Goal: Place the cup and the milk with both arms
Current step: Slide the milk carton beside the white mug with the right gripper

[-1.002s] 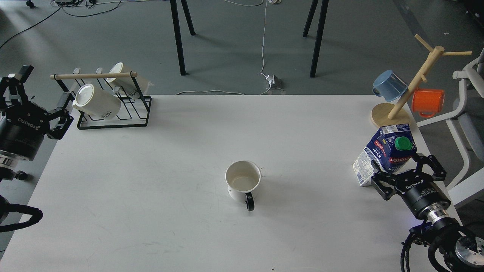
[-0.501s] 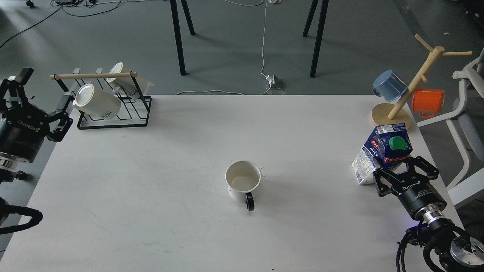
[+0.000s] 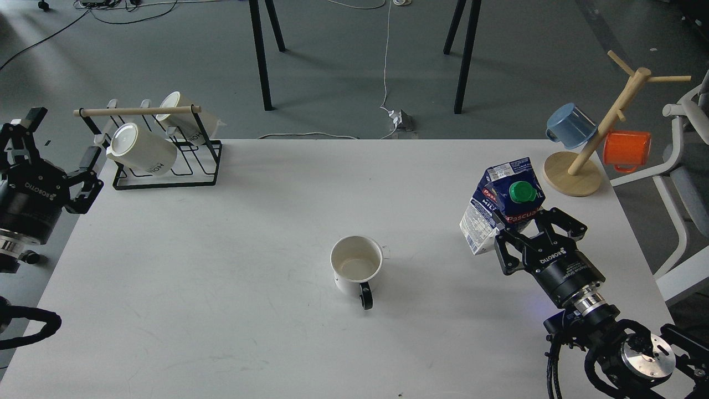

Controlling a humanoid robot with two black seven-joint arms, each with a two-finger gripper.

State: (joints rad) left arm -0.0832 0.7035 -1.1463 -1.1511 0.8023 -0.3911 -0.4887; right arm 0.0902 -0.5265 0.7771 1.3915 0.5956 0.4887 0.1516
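Note:
The cup [image 3: 356, 267], a cream-white mug with a black loop handle, stands upright and empty at the table's middle, its handle toward me. The milk [image 3: 501, 198], a blue and white carton with a green cap, is tilted and held in my right gripper [image 3: 526, 226], to the right of the cup. The gripper's fingers [image 3: 566, 223] sit on either side of the carton's lower part. My left gripper [image 3: 58, 139] is open and empty off the table's left edge, far from the cup.
A black wire rack [image 3: 166, 180] with two cream lettered mugs [image 3: 141, 149] stands at the back left. A wooden mug tree [image 3: 573, 173] with a blue mug [image 3: 570, 124] and an orange mug [image 3: 627, 149] stands at the back right corner. A white chair [image 3: 684, 166] is beyond the right edge.
My right gripper has closed in on the milk carton and carried it left and away from me, toward the table's middle. My left gripper has shifted slightly. The cup has not moved.

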